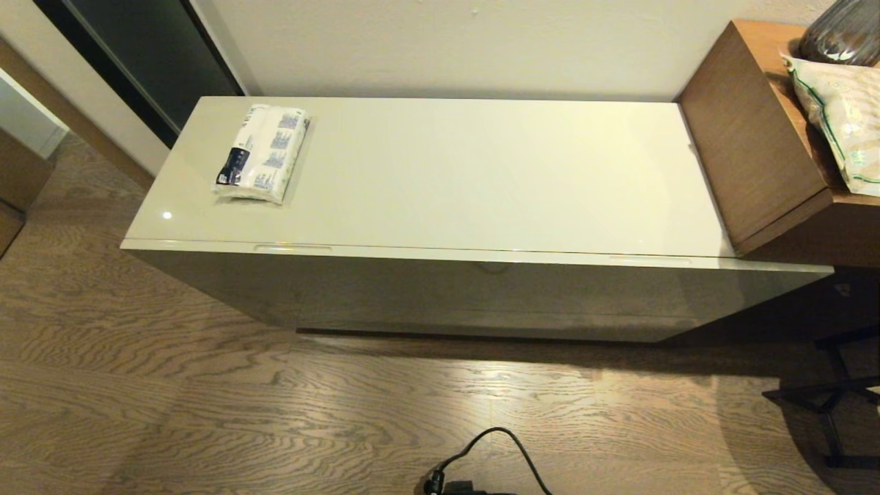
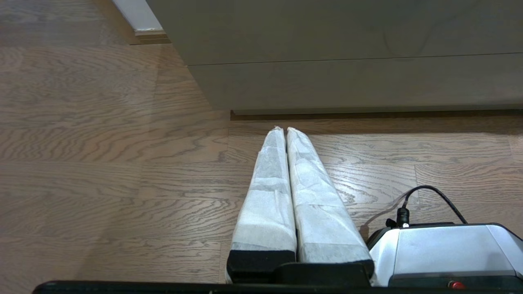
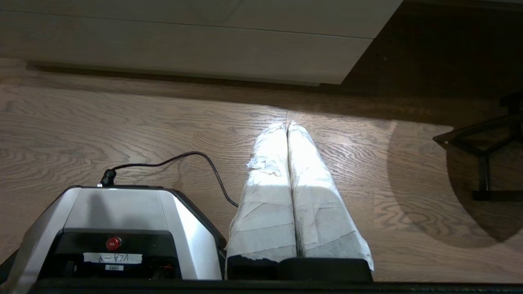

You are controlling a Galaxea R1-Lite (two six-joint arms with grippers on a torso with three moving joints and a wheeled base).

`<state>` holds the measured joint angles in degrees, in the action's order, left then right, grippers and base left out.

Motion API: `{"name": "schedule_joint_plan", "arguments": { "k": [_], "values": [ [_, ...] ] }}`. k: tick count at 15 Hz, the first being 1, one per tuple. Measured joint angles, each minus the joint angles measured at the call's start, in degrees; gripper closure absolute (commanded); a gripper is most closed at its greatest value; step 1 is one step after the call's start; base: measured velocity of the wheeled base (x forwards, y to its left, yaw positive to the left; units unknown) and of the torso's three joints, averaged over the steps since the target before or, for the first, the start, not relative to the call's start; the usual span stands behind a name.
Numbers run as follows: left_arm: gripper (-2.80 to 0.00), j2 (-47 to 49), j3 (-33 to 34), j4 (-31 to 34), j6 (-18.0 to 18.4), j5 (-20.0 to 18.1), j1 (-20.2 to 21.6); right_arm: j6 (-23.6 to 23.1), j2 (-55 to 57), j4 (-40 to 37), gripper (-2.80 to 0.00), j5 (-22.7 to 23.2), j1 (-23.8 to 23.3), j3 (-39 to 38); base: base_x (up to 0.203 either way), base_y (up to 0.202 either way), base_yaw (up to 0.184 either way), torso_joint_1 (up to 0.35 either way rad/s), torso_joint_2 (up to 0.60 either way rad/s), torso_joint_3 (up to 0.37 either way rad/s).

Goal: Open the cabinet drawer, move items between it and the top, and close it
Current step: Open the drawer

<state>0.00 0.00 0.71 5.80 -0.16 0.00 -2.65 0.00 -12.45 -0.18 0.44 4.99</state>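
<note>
Drawer (image 1: pixel 481 289): was shut; tissue pack (image 1: pixel 261 152) lay far left on top (image 1: pixel 481 172).
Claws: my left claw (image 2: pixel 281 130) and right claw (image 3: pixel 286 125) were closed, empty, low.
Risk: closed fingers could slip off the slim slot (image 1: pixel 292 248).

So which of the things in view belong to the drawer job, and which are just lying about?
Part of the job:
- tissue pack, lying at the left end of the top
- cabinet drawer, shut
- left gripper and right gripper, both shut, low over the floor

Just lying about:
- wooden desk
- printed bag on the desk
- black cable on the floor
</note>
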Motion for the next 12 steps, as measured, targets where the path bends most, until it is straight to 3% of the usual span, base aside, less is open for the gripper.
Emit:
{"name": "schedule_joint_plan", "arguments": {
  "k": [12],
  "values": [
    [0.0,0.0,-0.1,-0.18,0.76,-0.11,0.0,0.14,0.0,-0.06,0.0,0.26,-0.02,0.11,0.0,0.0,0.0,0.0,0.0,0.0]
  ]
}}
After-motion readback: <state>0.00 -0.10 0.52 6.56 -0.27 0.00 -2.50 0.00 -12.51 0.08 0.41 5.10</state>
